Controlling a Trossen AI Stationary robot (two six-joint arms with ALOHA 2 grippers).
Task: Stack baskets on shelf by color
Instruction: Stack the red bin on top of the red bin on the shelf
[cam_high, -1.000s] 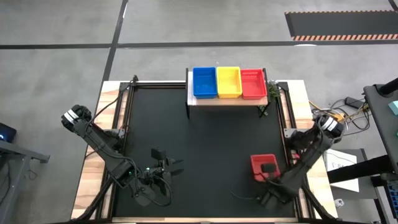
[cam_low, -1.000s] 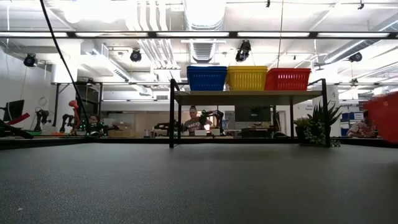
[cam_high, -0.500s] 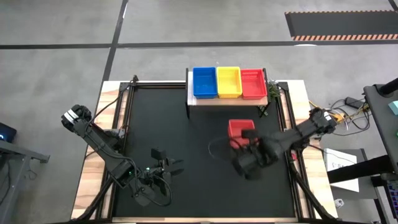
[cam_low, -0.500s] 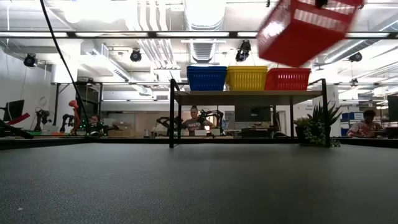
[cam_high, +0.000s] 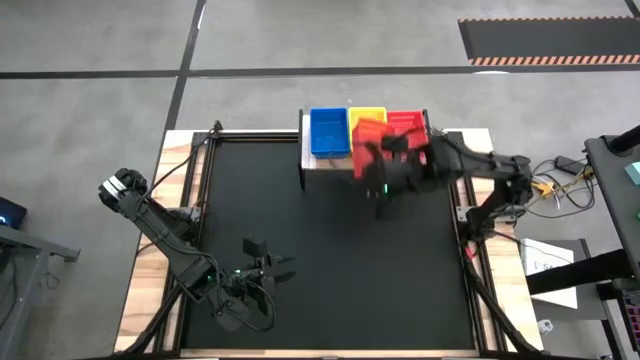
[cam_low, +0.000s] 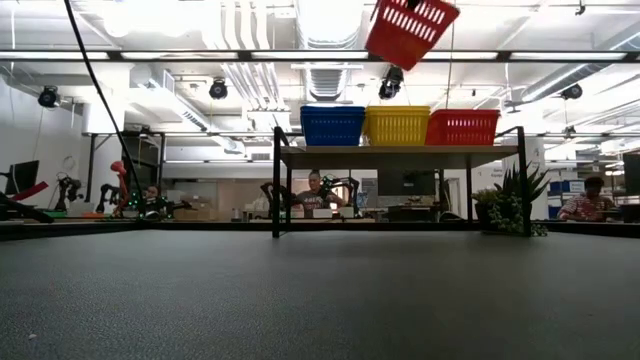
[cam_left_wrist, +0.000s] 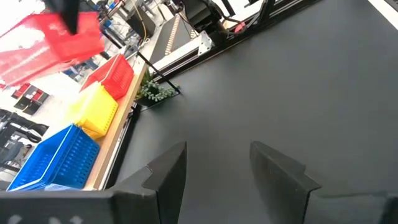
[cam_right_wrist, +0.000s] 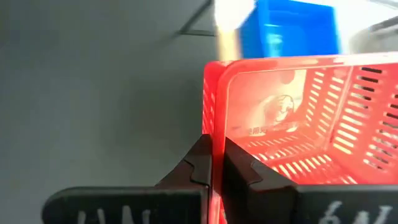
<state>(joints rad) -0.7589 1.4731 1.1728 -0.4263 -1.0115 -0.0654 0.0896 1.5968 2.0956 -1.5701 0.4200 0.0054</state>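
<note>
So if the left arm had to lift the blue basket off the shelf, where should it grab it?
Best on a thin rim wall: the blue basket sits upright and open-topped at the shelf end, with the yellow basket on one side. Come from above, one finger inside and one outside its free wall, much as the right gripper pinches the red basket.

Grey concrete floor (cam_high: 90, 120), bright ceiling strip lights (cam_low: 150, 55), perhaps workbenches (cam_low: 120, 215) behind.
</note>
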